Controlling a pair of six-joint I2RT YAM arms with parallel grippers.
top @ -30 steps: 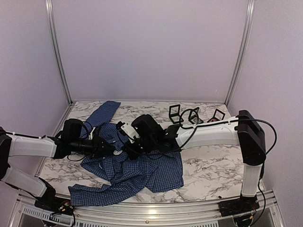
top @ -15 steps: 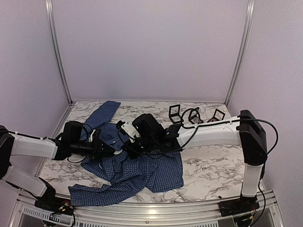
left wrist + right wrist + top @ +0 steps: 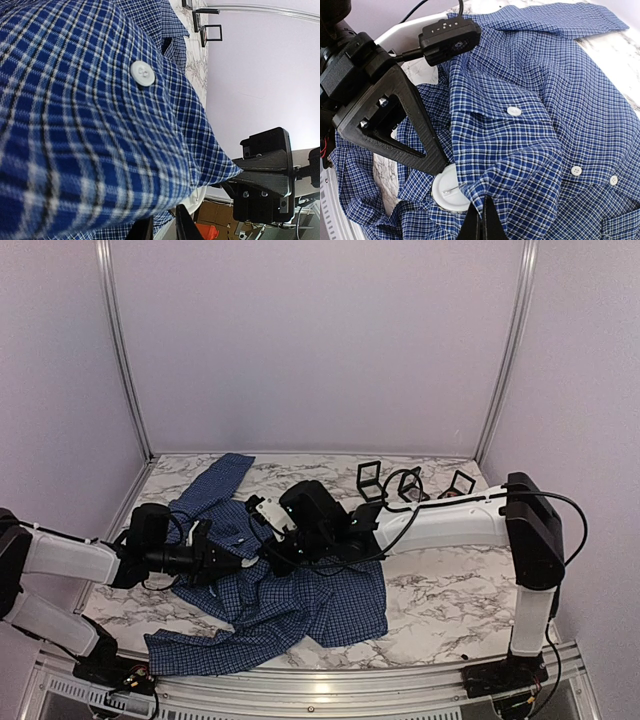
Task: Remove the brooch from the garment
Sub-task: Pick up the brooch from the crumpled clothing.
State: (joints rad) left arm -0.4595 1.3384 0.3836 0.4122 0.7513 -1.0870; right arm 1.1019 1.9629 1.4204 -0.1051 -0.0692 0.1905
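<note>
1. Right wrist view: the right tool (image 3: 480,221) is shut tight and pinches a fold of the blue checked shirt (image 3: 545,90).
2. Just left of that fold lies the brooch (image 3: 449,190). It shows a round white back with a thin pin, down among the shirt's folds.
3. One black finger (image 3: 427,145) of the left tool (image 3: 161,226) touches the brooch's upper edge.
4. Left wrist view: the left tool's jaws stand a little apart, half under the cloth. I cannot tell if they hold anything.
5. The shirt lies crumpled on the marble counter (image 3: 450,585). Small black frames (image 3: 369,478) stand near the far wall.
</note>
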